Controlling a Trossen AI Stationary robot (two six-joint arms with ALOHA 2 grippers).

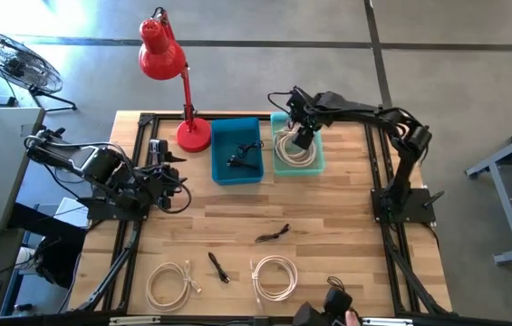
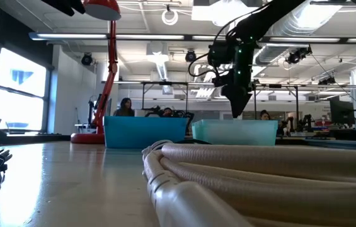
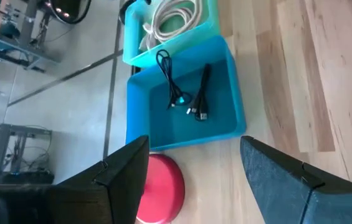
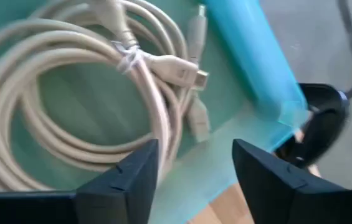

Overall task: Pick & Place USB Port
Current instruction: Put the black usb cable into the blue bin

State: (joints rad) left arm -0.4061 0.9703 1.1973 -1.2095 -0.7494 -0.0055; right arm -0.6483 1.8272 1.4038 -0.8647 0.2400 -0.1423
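Overhead camera looks straight down on the counter [image 1: 328,217]; a counter-level camera faces the same teal bin [image 2: 234,132].

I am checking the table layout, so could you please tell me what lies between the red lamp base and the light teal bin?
The darker blue plastic bin holding thin black cables, seen in the high view.

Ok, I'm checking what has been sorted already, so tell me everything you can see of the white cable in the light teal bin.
The white cable is a cream, rubbery-looking USB lead wound into a loose round coil of several loops, bound at one spot by a thin tie. Its plug ends lie across the coil, one showing a metal tip. It lies flat on the floor of the light teal bin, filling most of it. The right gripper hangs just above it with jaws open, not touching it.
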